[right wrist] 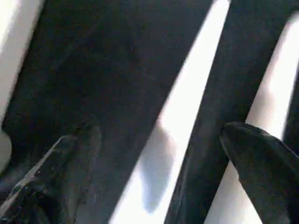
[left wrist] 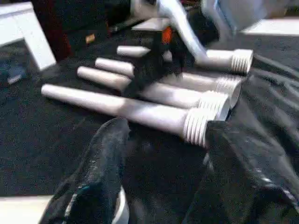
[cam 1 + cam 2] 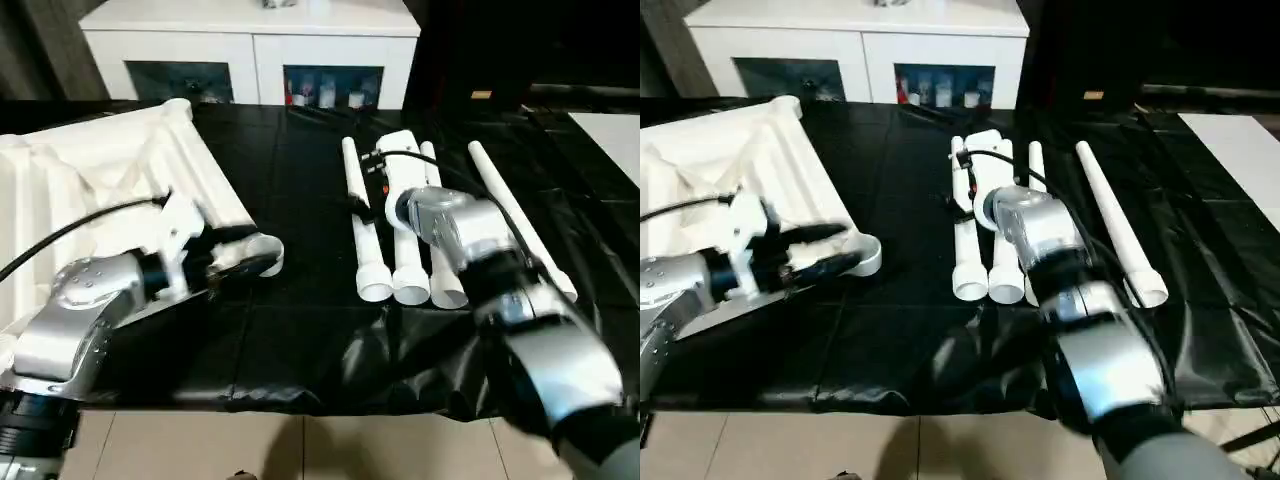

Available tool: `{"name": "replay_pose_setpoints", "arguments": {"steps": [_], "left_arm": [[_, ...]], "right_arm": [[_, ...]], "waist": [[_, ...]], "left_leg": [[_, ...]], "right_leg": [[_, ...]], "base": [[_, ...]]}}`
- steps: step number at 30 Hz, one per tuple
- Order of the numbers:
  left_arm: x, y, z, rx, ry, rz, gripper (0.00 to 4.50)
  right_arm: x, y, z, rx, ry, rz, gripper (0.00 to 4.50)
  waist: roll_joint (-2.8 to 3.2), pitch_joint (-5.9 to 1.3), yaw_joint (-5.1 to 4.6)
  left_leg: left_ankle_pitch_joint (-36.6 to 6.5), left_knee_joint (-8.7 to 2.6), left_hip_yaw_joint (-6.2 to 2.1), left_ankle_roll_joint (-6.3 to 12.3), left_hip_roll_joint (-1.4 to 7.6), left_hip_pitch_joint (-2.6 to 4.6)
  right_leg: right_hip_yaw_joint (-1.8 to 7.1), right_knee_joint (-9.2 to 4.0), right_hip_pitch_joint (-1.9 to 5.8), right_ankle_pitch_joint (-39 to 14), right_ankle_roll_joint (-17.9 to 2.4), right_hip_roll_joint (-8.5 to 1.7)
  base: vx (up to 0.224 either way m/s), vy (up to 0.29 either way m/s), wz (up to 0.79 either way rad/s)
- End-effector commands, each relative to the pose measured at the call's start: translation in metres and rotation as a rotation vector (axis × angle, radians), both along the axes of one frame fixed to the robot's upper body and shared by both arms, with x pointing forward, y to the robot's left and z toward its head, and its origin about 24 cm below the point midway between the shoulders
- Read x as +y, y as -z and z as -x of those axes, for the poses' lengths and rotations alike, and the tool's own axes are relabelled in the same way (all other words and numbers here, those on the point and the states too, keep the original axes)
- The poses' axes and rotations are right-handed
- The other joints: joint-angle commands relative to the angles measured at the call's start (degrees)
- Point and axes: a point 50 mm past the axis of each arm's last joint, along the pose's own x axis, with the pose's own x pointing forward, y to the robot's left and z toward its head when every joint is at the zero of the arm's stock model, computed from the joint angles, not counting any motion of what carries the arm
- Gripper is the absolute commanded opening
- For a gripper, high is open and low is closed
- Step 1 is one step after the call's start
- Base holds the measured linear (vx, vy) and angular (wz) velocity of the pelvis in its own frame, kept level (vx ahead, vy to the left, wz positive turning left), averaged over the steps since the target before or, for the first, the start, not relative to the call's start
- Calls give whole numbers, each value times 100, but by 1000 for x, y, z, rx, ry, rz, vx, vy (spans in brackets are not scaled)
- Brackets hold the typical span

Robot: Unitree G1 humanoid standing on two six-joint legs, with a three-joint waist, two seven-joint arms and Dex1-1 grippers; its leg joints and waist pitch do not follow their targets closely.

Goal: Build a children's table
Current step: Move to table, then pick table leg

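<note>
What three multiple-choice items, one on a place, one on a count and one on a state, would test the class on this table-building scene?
1. Where does the tabletop lie?
A. On the robot's left of the legs
B. On the cabinet
C. On the floor tiles

2. How many legs lie on the black sheet?
A. Two
B. Four
C. Six

3. How is the right gripper?
A. Shut on a leg
B. Open above a leg
C. Holding the tabletop

Answers:
1. A: in the left eye view the ribbed tabletop sits at the left, the legs to the right of it.
2. B: the left wrist view shows four tubes with threaded ends, side by side.
3. B: the right wrist view shows its two fingers spread wide, a white leg running between them untouched.
</note>
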Motion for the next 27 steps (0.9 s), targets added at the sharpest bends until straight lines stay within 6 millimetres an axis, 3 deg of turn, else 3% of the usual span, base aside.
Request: {"name": "replay_pose_setpoints", "arguments": {"steps": [1, 4, 5, 9, 10, 13, 15, 25, 27], "left_arm": [[-7, -5, 3, 4, 13, 2, 328], [-12, -7, 11, 30, 9, -19, 341], [-13, -7, 14, 39, 6, -26, 354], [-15, -8, 18, 55, 10, -33, 386], [-16, -9, 19, 60, 15, -35, 409], [-16, -9, 21, 69, 18, -42, 427], [-15, -9, 22, 75, 22, -50, 446], [-16, -8, 31, 143, 76, -110, 450], [-16, -8, 31, 143, 76, -110, 450]], "right_arm": [[3, 6, 3, 88, -9, -29, 450], [2, 16, 3, 153, 18, -10, 450], [2, 21, 5, 183, 34, -7, 450], [2, 34, 11, 261, 70, -50, 450], [2, 36, 12, 275, 67, -53, 422], [3, 42, 16, 305, 63, -54, 416], [3, 43, 17, 317, 59, -64, 381], [1, 52, 22, 378, 66, -89, 315], [1, 52, 22, 378, 66, -89, 285]], "waist": [[13, -420, 14], [22, -440, -5], [14, -406, -7], [33, -401, 21], [35, -405, 26], [43, -402, 41], [39, -401, 49], [38, -394, 46], [41, -395, 48]], "left_leg": [[181, -376, -34, 42, 232, 80], [147, -365, -41, 53, 256, 92], [64, -374, -37, 61, 256, 70], [-19, -375, -24, 6, 257, 95], [-13, -375, -28, -7, 259, 98], [-15, -369, -18, -15, 256, 97], [-37, -372, -21, -34, 253, 93], [-152, -379, -23, -111, 248, 85], [-157, -378, -23, -102, 247, 86]], "right_leg": [[198, -223, 351, 1617, -1612, -344], [192, -210, 339, 1474, -1713, -383], [195, -235, 330, 1299, -1737, -378], [190, -236, 309, 1091, -1661, -362], [184, -231, 306, 1115, -1655, -360], [178, -236, 296, 1085, -1648, -358], [177, -240, 299, 1025, -1629, -361], [168, -252, 287, 784, -1610, -360], [168, -252, 287, 771, -1603, -363]], "base": [[0, 0, 0], [0, 0, 0], [0, 0, 0], [0, 0, 0], [0, 0, 0], [0, 0, 0], [0, 0, 0], [0, 0, 0], [0, 0, 0]]}}
